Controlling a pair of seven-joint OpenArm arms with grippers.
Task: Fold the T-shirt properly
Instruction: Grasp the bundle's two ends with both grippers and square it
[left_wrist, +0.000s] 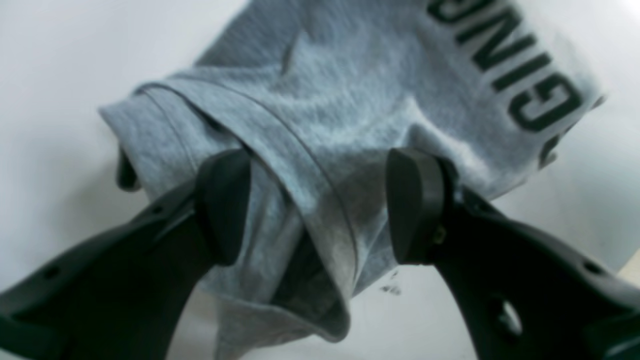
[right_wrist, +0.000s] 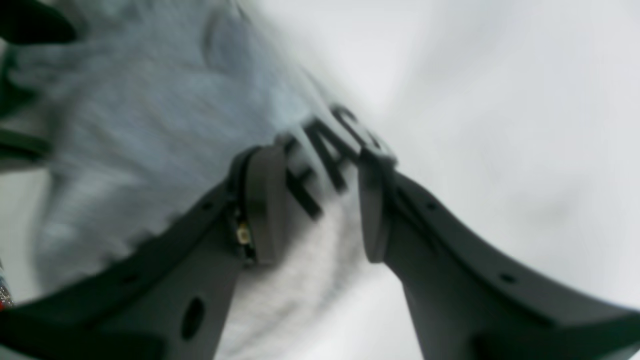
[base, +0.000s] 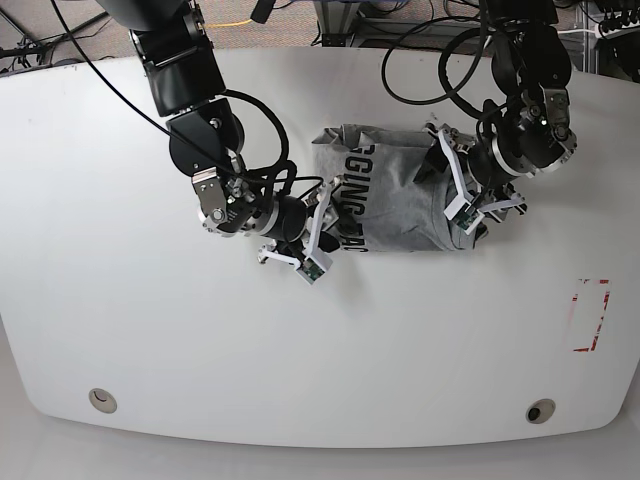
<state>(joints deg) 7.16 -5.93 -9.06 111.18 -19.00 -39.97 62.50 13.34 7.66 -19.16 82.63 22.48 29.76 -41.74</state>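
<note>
Here: T-shirt (base: 395, 205) bunched at table (base: 120, 330) middle, a bit toward 1 o'clock. Base view shows both arms. Left gripper (left_wrist: 317, 205) spread wide around folded hem, fingers (left_wrist: 222, 205) not pinching. Right gripper (right_wrist: 315, 210) straddles lettered edge; squeezing or not, cannot tell. Red marks (base: 590, 315) at 4 o'clock, base view only.

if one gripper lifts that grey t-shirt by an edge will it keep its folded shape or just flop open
The T-shirt would probably flop: its cloth is soft and wrinkled, with layers sagging loosely between the left gripper fingers. It looks light, so lifting should be easy. A push would likely bunch it up instead of sliding it whole, since the folds already sit unevenly on the table.
</note>
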